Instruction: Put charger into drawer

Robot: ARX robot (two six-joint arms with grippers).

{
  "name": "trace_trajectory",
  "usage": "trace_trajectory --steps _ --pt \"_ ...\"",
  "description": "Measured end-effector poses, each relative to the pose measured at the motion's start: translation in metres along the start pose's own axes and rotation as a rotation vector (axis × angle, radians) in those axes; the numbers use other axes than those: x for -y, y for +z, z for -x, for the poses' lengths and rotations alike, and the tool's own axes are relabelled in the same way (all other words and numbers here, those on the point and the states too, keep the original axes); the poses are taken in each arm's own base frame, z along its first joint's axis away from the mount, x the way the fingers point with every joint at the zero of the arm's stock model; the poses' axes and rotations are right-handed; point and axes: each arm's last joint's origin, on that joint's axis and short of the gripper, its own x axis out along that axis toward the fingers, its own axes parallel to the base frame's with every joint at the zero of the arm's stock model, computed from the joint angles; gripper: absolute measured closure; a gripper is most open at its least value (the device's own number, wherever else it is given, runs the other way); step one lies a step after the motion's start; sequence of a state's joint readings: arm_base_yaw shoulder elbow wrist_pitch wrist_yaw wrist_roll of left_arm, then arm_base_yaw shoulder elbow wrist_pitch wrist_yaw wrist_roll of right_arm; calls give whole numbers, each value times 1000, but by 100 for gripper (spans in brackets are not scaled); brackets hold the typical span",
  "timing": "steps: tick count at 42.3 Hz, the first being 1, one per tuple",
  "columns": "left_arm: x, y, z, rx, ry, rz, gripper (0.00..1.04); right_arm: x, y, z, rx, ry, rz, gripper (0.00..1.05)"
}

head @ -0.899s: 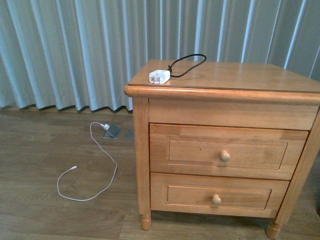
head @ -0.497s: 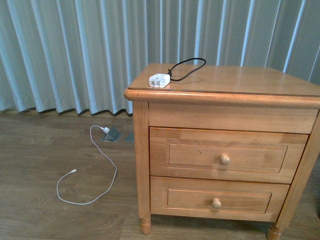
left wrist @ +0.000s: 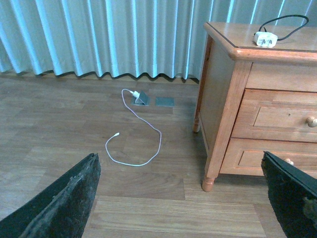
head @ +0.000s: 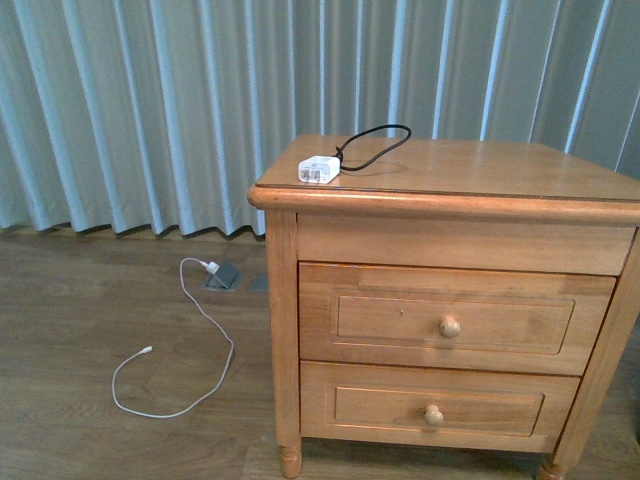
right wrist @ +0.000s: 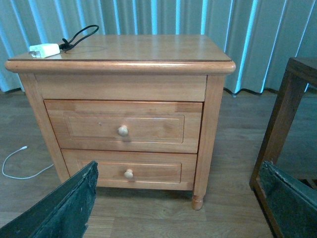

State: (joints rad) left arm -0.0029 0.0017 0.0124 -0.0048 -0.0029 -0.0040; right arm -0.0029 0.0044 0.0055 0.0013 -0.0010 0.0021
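Charger (head: 319, 169) stays atop nightstand (head: 480, 165), drawer (head: 400, 318) stays shut; both jaws spread wide.

Charger: small white rectangular plug block with a thin black looping cable (head: 319, 170); lay flat near the front left corner of the wooden nightstand top (head: 480, 165).
Drawer: upper light-brown wooden drawer (head: 400, 318), recessed panel front, round pale knob (head: 449, 327); was fully shut.

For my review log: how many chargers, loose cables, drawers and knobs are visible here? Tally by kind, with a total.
charger, on the nightstand: 1
white cable, on the floor: 1
drawers, the upper drawer and the lower drawer, both shut: 2
knobs, the upper knob and the lower knob: 2
Total: 6
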Motion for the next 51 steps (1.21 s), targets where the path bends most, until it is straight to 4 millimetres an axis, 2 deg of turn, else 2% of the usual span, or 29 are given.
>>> trace_trajectory --steps 8,11,14,20,27,36,41,51 --pt "0 0 0 0 0 0 6 0 -1 0 -13 15 -7 8" --pt "0 0 0 0 0 0 6 -2 -6 -1 -143 100 -84 8" --pt "0 0 0 0 0 0 6 -3 -10 -3 -195 112 -111 8" --pt "0 0 0 0 0 0 6 -10 1 -17 -236 118 -124 8" --pt "0 0 0 0 0 0 6 -29 8 -51 -314 165 -109 8" --pt "0 0 0 0 0 0 6 -47 13 -90 -325 183 -98 8" --pt "0 0 0 0 0 0 6 -62 9 -125 -351 169 -86 8" --pt "0 0 0 0 0 0 6 -94 -9 -183 -354 154 -31 8"
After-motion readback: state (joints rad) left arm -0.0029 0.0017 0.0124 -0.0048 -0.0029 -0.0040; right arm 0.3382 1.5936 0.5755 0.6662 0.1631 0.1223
